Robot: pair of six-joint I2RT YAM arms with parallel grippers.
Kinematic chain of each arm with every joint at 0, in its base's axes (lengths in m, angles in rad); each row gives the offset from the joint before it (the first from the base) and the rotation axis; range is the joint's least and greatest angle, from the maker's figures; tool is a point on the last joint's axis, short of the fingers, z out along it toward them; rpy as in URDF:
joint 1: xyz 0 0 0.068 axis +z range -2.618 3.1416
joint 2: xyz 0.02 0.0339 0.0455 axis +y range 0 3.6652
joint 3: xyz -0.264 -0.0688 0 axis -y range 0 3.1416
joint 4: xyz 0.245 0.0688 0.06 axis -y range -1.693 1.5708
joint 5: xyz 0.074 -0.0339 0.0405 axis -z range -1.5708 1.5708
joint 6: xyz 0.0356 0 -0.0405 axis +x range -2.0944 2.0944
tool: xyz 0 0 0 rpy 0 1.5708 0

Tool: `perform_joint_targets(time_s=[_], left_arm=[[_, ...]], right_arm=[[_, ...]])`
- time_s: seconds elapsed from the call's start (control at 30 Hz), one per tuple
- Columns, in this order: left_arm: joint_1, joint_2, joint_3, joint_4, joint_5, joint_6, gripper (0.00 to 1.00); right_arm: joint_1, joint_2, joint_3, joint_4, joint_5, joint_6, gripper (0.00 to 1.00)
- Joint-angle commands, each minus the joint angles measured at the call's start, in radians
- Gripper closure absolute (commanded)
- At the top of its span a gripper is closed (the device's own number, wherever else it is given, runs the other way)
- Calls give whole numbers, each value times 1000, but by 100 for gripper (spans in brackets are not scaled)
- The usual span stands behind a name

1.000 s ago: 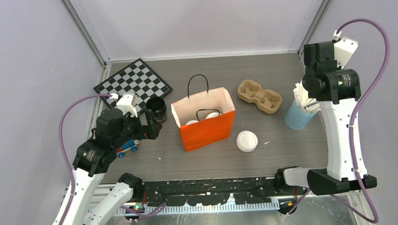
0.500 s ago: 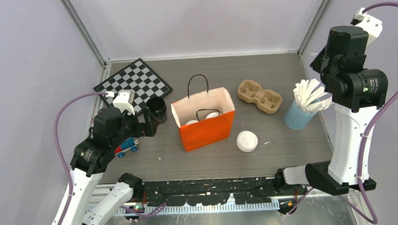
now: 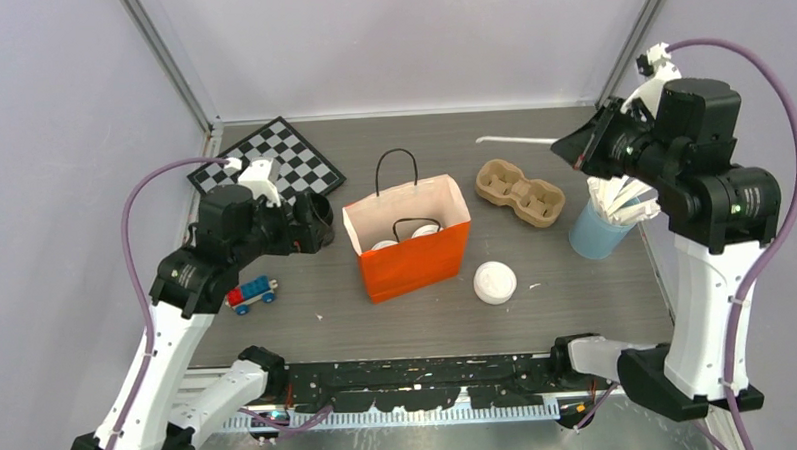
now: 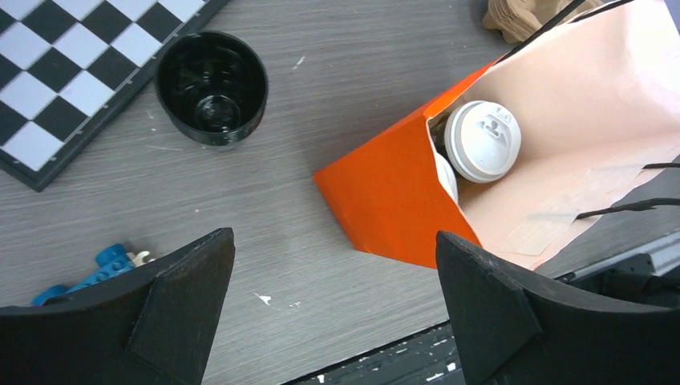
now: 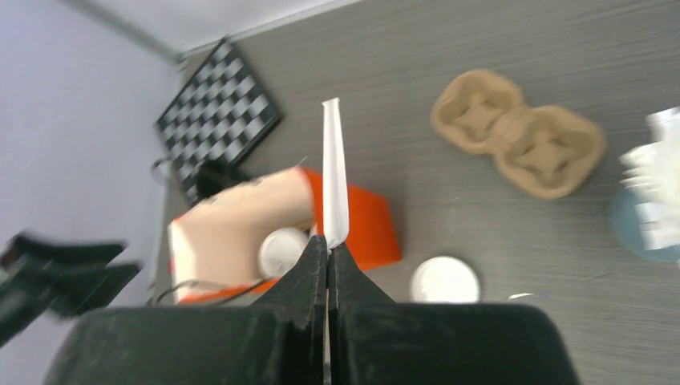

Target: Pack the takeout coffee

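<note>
Top external shows grey table (image 3: 428, 329) between lilac walls (image 3: 52, 147).

My table from above: bag in the middle, everything else around it.
The bag (image 3: 410, 247) stands mid-frame with a coffee (image 4: 482, 140) in it and a second lidded cup (image 4: 446, 178) just beside that. Left of the bag sits the lidless cup (image 3: 314, 216), just beside the chessboard (image 3: 265, 168) at upper left, with the toy (image 3: 251, 293) below them. To the bag's upper right lies the carrier (image 3: 519, 192), to its lower right the disc (image 3: 495, 282), and at far right the straw holder (image 3: 600, 228).
</note>
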Motion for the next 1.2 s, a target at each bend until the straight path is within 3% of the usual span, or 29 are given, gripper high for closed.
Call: perform_joint_targets(time_s=[0.0,0.27,0.7,0.87,1.03,1.17], left_arm=[[-4,52,54,35,91,-49,4],[-4,83,47,71,140,-113,6],[-4,52,-2,104,155,-152,7],[-4,56,-1,98,154,-127,6],[-4,48,-12,99,138,-113,5],[-4,34,-22,105,137,-112,4]], right_arm=[[0,-94,-73,49,-308,82,100],[0,-157,-232,155,-449,179,100],[17,-48,-298,145,-496,180,100],[96,4,-303,125,-453,174,100],[254,86,-294,149,-348,191,100],[319,169,-290,229,-367,253,100]])
